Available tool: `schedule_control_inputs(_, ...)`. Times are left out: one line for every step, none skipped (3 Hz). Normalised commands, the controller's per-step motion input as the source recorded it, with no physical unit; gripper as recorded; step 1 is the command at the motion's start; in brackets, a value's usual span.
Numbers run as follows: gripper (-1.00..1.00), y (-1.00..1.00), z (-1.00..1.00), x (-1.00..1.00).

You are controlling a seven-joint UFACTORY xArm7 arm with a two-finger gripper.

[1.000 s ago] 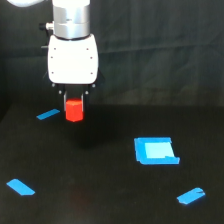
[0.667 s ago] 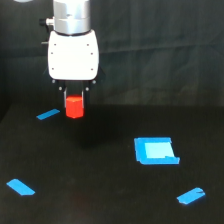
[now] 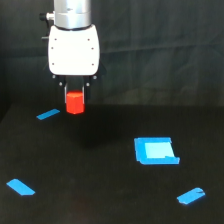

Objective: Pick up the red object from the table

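The tool (image 3: 75, 94) hangs straight down under the arm's white housing, its short dark fingers closed on the red object (image 3: 75, 102), which sits between them with only its top edge tucked in. The block hangs clear of the black worktop (image 3: 100, 180); the faint soft shadow under it suggests a gap, so the pick looks done as far as lifting goes. A vertical grip from above suits such a short piece, leaving most of its body showing below the fingers. The block is bright red-orange, stubby, with flat facets around its side, narrower than the tool housing. A blue tape strip (image 3: 48, 114) lies on the exterior view's left of it, and the blue square patch (image 3: 156, 151) lies well apart on the right
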Motion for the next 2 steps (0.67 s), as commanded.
schedule_control_inputs(-1.00,-0.07,0.36,0.08)
schedule_control_inputs(-0.92,0.01,0.37,0.13)
